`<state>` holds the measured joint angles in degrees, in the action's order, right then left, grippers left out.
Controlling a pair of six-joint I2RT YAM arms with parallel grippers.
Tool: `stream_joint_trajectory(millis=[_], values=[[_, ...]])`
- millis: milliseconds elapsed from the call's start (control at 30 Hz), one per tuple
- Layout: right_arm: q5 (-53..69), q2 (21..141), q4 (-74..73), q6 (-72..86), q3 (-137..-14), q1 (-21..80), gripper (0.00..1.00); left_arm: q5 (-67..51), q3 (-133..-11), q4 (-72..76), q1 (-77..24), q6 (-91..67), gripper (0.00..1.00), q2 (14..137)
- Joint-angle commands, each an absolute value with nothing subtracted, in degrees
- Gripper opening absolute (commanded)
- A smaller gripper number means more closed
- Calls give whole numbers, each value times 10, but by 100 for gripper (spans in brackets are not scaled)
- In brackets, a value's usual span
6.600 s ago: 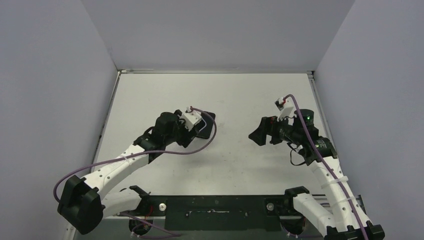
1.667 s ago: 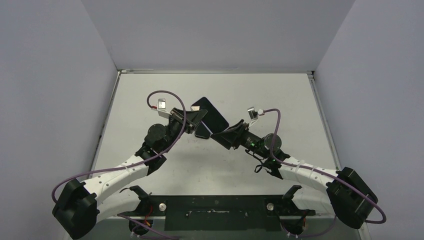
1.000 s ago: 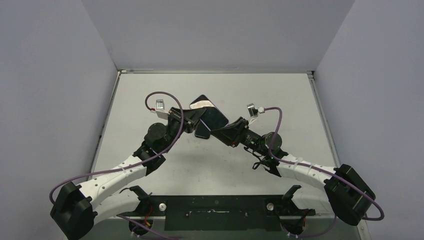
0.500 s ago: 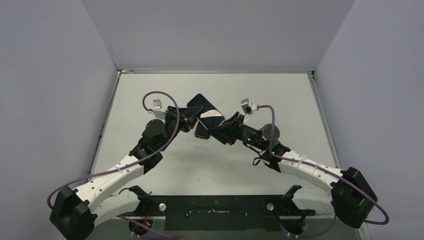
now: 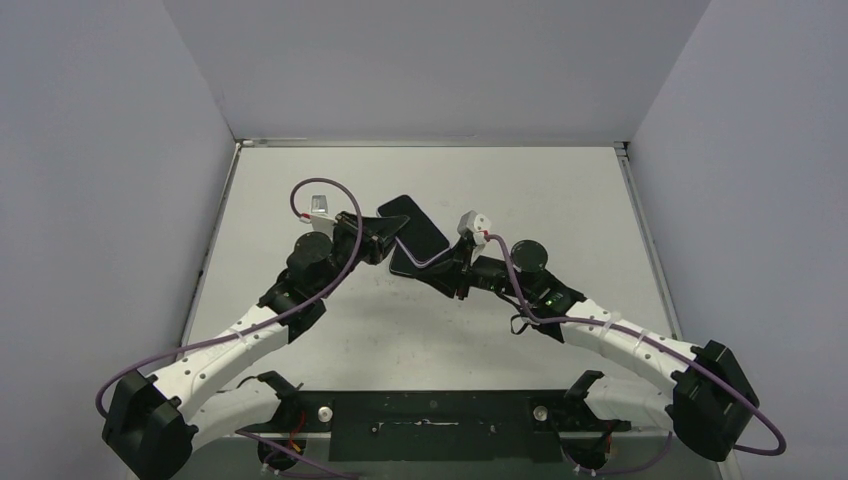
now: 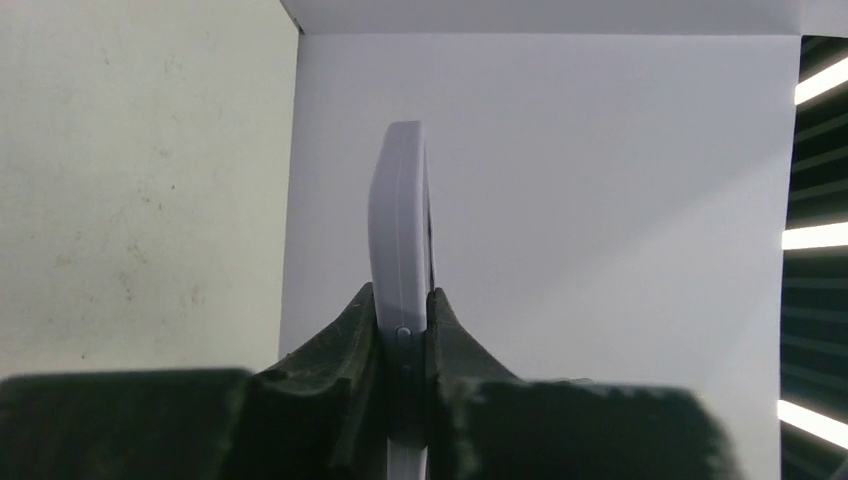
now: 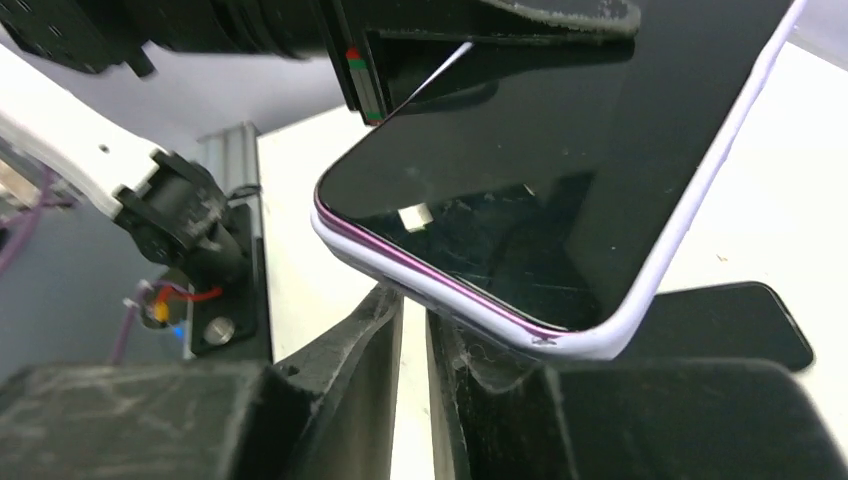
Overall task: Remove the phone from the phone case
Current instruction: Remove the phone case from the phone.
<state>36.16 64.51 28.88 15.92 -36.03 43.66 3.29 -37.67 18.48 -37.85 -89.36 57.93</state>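
Left wrist: left jaws pinch phone case (image 6: 398, 230), apparently.

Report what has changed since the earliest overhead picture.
The left tool has lifted the black-screened phone, in its pale lavender case, off the grey table and holds it clamped by one edge. The right arm swung in from the right side; the right tool now sits at the phone's near corner, its grip unclear. Unchanged: the phone is still inside the case.
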Motion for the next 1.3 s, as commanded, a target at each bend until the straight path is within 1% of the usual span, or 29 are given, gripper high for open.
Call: stream_joint_trajectory(millis=[0, 67, 100, 200, 300, 367, 500, 633, 767, 867, 1033, 1267], values=[[341, 647, 280, 76, -376, 441, 16, -19, -417, 213, -382, -863, 0, 572], [335, 643, 269, 77, -377, 438, 20, -26, -417, 218, -373, -837, 0, 566], [336, 639, 261, 79, -377, 436, 26, -34, -417, 221, -367, -818, 0, 562], [358, 615, 232, 89, -368, 421, 51, -84, -413, 228, -329, -764, 0, 555], [404, 586, 196, 105, -360, 394, 70, -179, -397, 260, -273, -744, 0, 562], [429, 566, 167, 108, -365, 382, 79, -245, -383, 300, -243, -735, 0, 570], [445, 546, 114, 104, -385, 378, 91, -324, -386, 319, -221, -677, 0, 570], [485, 554, 96, 114, -407, 378, 94, -421, -417, 307, -216, -615, 0, 585], [520, 568, 97, 116, -423, 379, 94, -489, -443, 303, -215, -578, 0, 596], [530, 582, 92, 117, -436, 381, 91, -519, -455, 309, -215, -567, 0, 600], [549, 607, 102, 119, -450, 406, 85, -533, -460, 336, -216, -578, 0, 601], [587, 632, 198, 181, -442, 408, 75, -533, -455, 395, -217, -628, 0, 599]])
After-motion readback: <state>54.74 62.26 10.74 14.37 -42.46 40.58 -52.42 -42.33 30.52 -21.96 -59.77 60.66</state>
